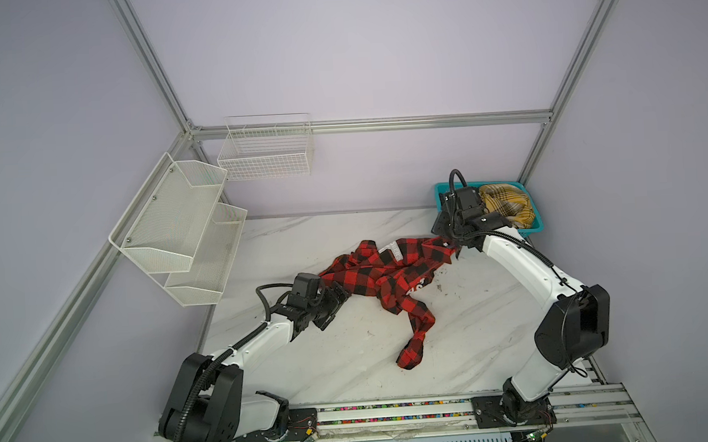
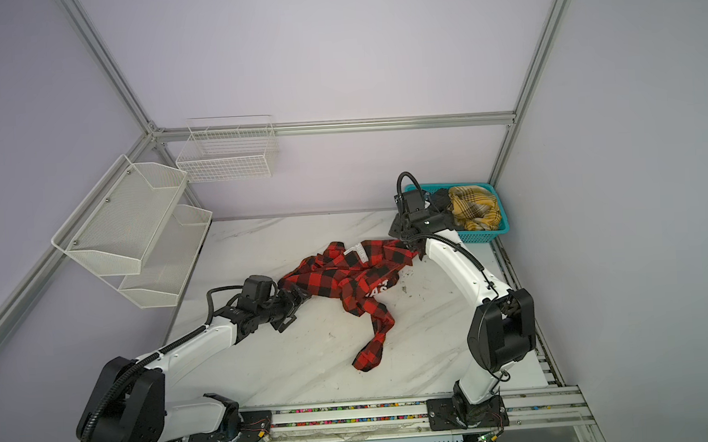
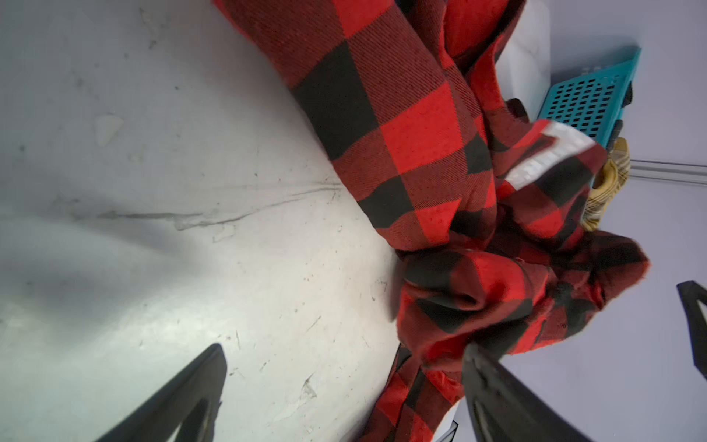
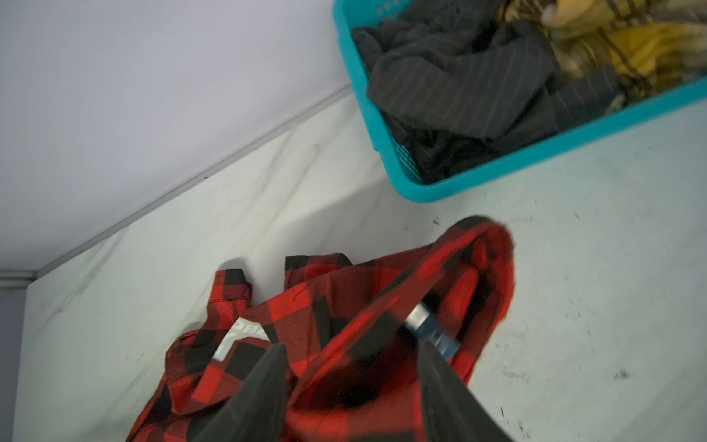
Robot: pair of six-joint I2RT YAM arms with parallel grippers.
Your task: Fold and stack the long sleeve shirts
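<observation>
Red check shirt (image 1: 392,270) lies crumpled mid-table (image 1: 309,357), long axis running left to right, tipped up toward the basket (image 1: 440,192) at upper right, one sleeve pointing at the bottom edge. Left gripper (image 3: 343,348) at its left end has fingers wide apart. Right gripper (image 4: 354,356) at the other end does too, cloth loose between them.

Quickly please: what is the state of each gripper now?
Left gripper: open, holding nothing, beside the red-and-black shirt.
Right gripper: open, jaws apart around a fold of that shirt.
</observation>
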